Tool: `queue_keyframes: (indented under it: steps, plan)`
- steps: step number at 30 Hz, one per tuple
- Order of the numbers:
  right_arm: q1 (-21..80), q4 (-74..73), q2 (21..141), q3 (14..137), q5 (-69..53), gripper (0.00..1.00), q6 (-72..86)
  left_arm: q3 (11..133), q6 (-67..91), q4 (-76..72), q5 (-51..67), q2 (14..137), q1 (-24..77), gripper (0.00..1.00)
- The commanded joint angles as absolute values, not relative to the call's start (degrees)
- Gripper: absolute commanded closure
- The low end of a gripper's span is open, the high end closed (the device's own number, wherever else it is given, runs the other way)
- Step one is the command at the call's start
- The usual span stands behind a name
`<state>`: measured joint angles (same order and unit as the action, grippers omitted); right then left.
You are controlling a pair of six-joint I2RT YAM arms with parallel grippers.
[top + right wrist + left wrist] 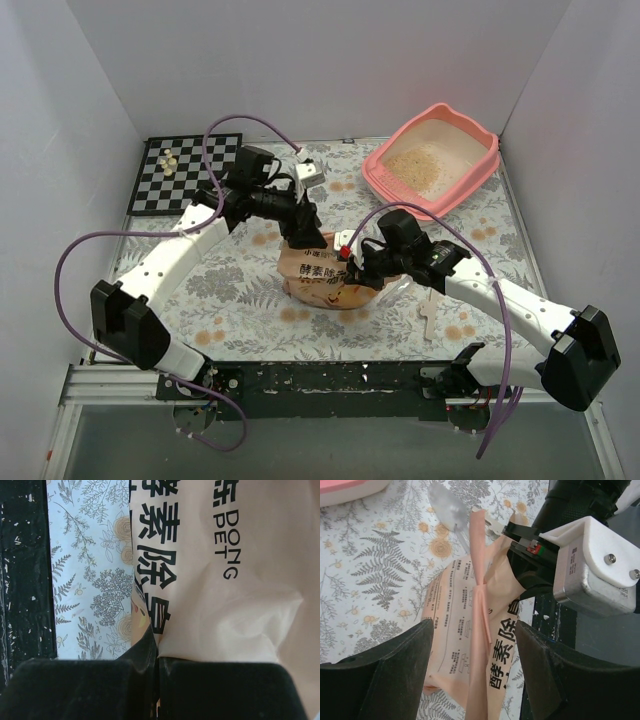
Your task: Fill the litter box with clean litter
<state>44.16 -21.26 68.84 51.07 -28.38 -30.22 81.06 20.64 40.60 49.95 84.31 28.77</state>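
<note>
The big desk (250, 300) has a leafy cloth on it. The pink litter box (400, 203) sits in the far right corner, close behind the right arm. It holds only a thin, patchy layer of tan litter (425, 165). You can see the pale floor of the box through it. So I think the job has begun but is far from done, and a lot more litter has to go in.

The peach bag (318, 275) lies in the middle of the desk, well apart from the box. The right gripper (158, 660) is clenched on the bag's edge. The left gripper (474, 624) is spread wide, with the bag's folded top between its fingers. The fingers do not squeeze it. I think the bag has to be lifted, carried over to the box and tipped.

Now the count, big to small:
- One desk.
- One litter box.
- One bag.
- One chessboard (185, 175), at the far left.
- Two arms, each with one gripper.
- One clear scoop (428, 318), lying on the cloth under the right arm.
- A small bunch of pale chess pieces (168, 162), too tiny to count.
</note>
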Motion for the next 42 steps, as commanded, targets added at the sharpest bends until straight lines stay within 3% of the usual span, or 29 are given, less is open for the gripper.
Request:
queue_keyframes:
  steps: [1, 6, 10, 11, 13, 14, 22, 28, 34, 35, 37, 38, 39, 42]
  plan:
    - [44.38, -21.27, 68.38, 52.47, -28.65, 0.99, -29.88, 79.37, 20.04, 43.68, 49.75, 83.05, 31.02, 0.34]
    - [44.38, -21.62, 68.47, 53.09, -28.65, 0.99, -29.79, 77.26, 19.08, 45.18, 46.24, 84.64, 32.95, 0.46]
    - [44.38, -21.53, 67.94, 53.35, -28.04, 0.99, -29.36, 75.77, 16.96, 44.31, 43.87, 84.82, 34.89, 0.92]
    - [44.38, -21.45, 67.94, 53.61, -27.43, 0.99, -28.66, 75.07, 16.79, 43.69, 41.86, 84.47, 35.76, 0.99]
    - [44.38, -22.75, 68.11, 55.18, -26.46, 0.97, -27.87, 72.7, 16.7, 39.75, 36.15, 82.54, 37.52, 1.0]
    - [44.3, -24.33, 68.46, 57.11, -26.28, 0.86, -27.6, 70.42, 16.61, 36.77, 32.82, 80.96, 38.66, 1.0]
    - [44.21, -36.55, 65.92, 68.98, -21.81, 0.39, -25.14, 51.25, 16.96, 6.35, 18.64, 62.95, 43.15, 1.0]
    - [44.21, -41.04, 65.65, 74.0, -14.42, 0.33, -25.93, 41.5, 18.72, -8.68, 15.12, 52.31, 43.59, 1.0]
    - [44.12, -43.68, 67.5, 77.87, -11.7, 0.4, -26.81, 35.77, 18.55, -15.82, 16.61, 47.37, 43.94, 1.0]
    - [44.12, -43.51, 67.59, 78.22, -10.91, 0.45, -26.81, 35.6, 18.28, -15.91, 17.13, 47.03, 44.12, 1.0]
    - [44.03, -43.59, 67.85, 79.01, -10.37, 0.71, -26.81, 35.33, 17.58, -16.17, 17.58, 46.58, 45.08, 1.0]
    - [43.95, -43.85, 68.03, 79.36, -10.46, 0.89, -26.81, 35.25, 17.32, -16.17, 17.23, 46.41, 45.78, 1.0]
    - [43.86, -44.64, 68.29, 79.63, -11.24, 0.98, -26.89, 35.07, 16.79, -16.17, 16.7, 46.15, 46.66, 1.0]
    - [43.86, -45.79, 68.47, 78.76, -13.01, 0.99, -27.51, 34.11, 14.86, -16.26, 13.02, 45.44, 50.17, 1.0]
